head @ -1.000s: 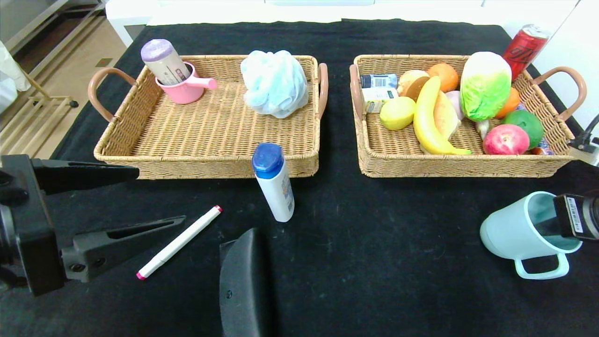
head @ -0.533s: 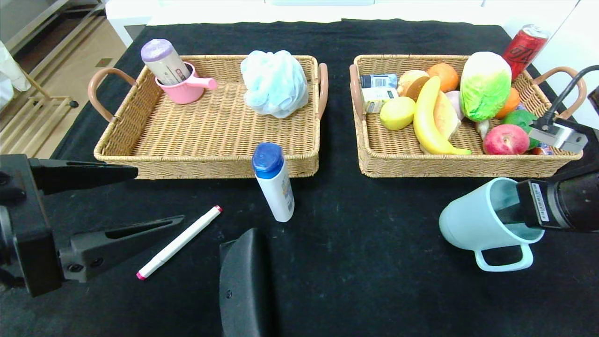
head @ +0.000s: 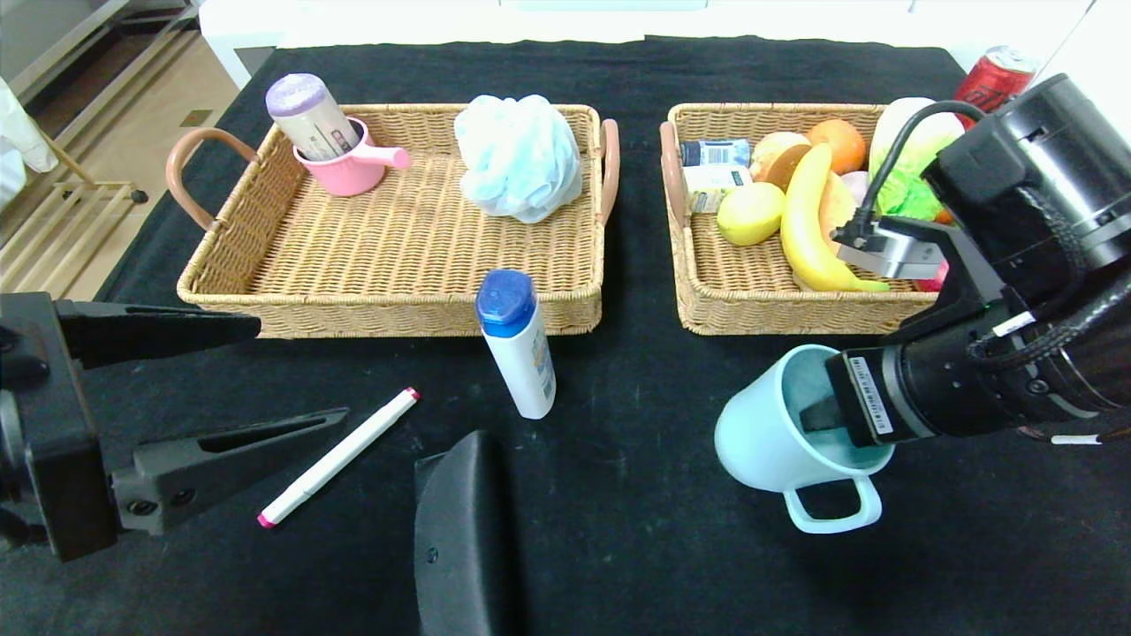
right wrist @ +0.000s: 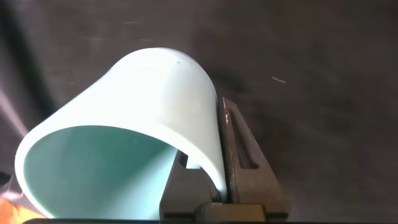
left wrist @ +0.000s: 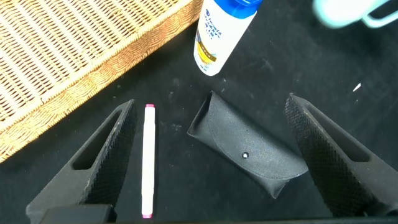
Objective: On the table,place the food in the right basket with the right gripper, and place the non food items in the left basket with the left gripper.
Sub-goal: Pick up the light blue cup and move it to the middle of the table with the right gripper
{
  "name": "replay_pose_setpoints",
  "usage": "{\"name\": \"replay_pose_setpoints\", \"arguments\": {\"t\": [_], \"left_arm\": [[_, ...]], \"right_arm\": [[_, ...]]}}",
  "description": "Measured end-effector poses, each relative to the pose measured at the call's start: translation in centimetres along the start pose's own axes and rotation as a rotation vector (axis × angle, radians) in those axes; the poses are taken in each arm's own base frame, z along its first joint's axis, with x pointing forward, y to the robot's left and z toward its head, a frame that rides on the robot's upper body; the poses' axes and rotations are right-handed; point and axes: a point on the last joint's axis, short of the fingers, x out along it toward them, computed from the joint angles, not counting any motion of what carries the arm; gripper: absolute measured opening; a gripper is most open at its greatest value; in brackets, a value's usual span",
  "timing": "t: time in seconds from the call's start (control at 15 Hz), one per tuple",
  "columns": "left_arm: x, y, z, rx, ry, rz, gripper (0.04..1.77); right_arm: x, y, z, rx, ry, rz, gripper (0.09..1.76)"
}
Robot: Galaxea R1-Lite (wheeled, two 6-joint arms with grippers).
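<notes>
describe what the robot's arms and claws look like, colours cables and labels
The left claw is matte black, with two long tapered fingers on a boxy black base; in the left wrist view their inner faces are finely textured. The right arm is black and cylindrical, with ribbed joints, a black cable looping to a small silver-grey block and a white label strip near the wrist.

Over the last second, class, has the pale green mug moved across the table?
Yes. The right gripper, shut on the mug rim, has carried it toward the robot's left, from beyond the right basket corner to below it.
</notes>
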Motion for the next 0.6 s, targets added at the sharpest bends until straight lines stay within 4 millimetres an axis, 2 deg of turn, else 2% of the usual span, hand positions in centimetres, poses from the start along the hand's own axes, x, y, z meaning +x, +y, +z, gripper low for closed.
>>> {"name": "replay_pose_setpoints", "arguments": {"t": [0.27,0.6], "left_arm": [[0.0,0.0,0.0,0.000,-0.001,0.000,1.72],[-0.1,0.0,0.0,0.000,-0.002,0.000,1.72]], "right_arm": [[1.6,3.3,-0.2,-0.091,0.024,0.019,0.20],[3.0,6.2,-0.2,-0.168,0.031,0.008,0.20]]}}
